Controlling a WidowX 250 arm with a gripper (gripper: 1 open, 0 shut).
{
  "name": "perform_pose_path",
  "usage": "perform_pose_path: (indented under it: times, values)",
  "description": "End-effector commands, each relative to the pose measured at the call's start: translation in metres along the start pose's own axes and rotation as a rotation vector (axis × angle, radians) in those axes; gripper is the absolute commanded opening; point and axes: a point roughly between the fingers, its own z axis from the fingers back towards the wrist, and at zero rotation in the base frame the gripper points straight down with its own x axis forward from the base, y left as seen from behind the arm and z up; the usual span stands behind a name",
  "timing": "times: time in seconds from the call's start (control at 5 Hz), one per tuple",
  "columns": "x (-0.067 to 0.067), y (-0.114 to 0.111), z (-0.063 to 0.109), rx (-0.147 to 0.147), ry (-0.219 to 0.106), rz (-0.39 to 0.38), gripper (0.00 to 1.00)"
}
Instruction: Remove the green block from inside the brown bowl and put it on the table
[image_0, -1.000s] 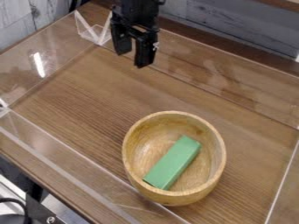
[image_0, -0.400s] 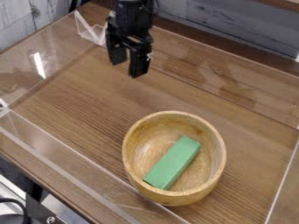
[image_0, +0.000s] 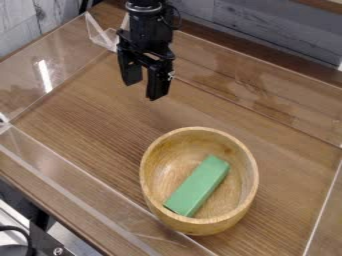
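Note:
The green block (image_0: 198, 186) lies flat and slanted inside the brown bowl (image_0: 162, 152), which rests on the table (image_0: 94, 120) at the front right. My black gripper (image_0: 144, 81) hangs above the tabletop, up and to the left of the bowl and well apart from it. Its fingers (image_0: 158, 82) point down and stand open with nothing between them.
Low clear acrylic walls (image_0: 60, 165) border the table on the left, front and right. A grey plank wall (image_0: 267, 25) runs along the back. A small clear triangular piece (image_0: 98, 33) sits at the back left, beside the arm.
The gripper has come down and a little toward the front left, staying open. The bowl and block have not moved.

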Motion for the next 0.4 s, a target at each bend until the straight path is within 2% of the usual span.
perform_pose_path:
  times: [0.0, 0.2]
  values:
    - [0.0008, -0.008, 0.0182, 0.033, -0.061, -0.004, 1.0]
    - [-0.0029, -0.0164, 0.0167, 0.032, -0.059, -0.006, 1.0]
